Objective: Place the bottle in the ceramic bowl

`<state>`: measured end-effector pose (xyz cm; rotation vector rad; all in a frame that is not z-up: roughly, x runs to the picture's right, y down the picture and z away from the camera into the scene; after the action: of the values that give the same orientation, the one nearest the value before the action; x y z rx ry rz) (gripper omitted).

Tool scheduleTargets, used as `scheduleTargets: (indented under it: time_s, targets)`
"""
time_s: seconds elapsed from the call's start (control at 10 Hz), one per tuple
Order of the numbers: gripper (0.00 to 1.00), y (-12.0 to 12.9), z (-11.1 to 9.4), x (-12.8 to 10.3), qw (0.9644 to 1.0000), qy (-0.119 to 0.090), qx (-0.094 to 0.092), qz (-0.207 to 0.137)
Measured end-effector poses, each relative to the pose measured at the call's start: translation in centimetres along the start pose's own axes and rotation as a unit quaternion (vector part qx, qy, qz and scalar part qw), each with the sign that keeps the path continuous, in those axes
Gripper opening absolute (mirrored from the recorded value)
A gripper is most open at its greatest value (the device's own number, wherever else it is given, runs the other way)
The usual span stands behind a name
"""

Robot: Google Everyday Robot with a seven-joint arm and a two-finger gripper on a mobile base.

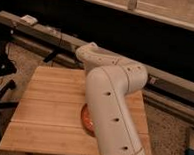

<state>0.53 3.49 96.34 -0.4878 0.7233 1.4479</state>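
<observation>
The ceramic bowl (87, 119) is glossy orange-red. Only its left edge shows on the wooden table (48, 103), the rest is behind my white arm (110, 113). The arm rises from the bottom of the view, bends at an elbow (130, 77) and reaches back left to a rounded joint (89, 52) over the table's far edge. My gripper is hidden behind the arm and not in view. The bottle is not visible anywhere.
A metal rail (53, 36) runs behind the table with a small white box (29, 20) on it. Black stand legs and cables (2, 85) are on the floor at the left. A blue object (192, 151) sits at the lower right edge.
</observation>
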Motion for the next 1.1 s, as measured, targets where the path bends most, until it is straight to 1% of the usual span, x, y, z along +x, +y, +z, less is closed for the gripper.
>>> scheduleTargets:
  time_s: [0.2, 0.3, 0.5, 0.7, 0.8, 0.9, 1.1]
  targets:
    - [0.64, 0.4, 1.0, -0.4, 0.9995, 0.018, -0.024, -0.011]
    - [0.58, 0.7, 1.3, -0.5, 0.999, 0.023, -0.034, -0.019]
    - [0.38, 1.5, 0.8, -0.4, 0.9977, 0.024, -0.054, -0.032]
    - [0.18, 1.9, -1.3, 0.4, 0.996, 0.013, -0.078, -0.042]
    - [0.06, 2.2, -2.9, 1.4, 0.9947, 0.006, -0.089, -0.051]
    - [0.01, 2.4, -4.0, 2.1, 0.9937, -0.001, -0.096, -0.057]
    - [0.0, 3.1, -6.7, 4.1, 0.9911, -0.021, -0.111, -0.07]
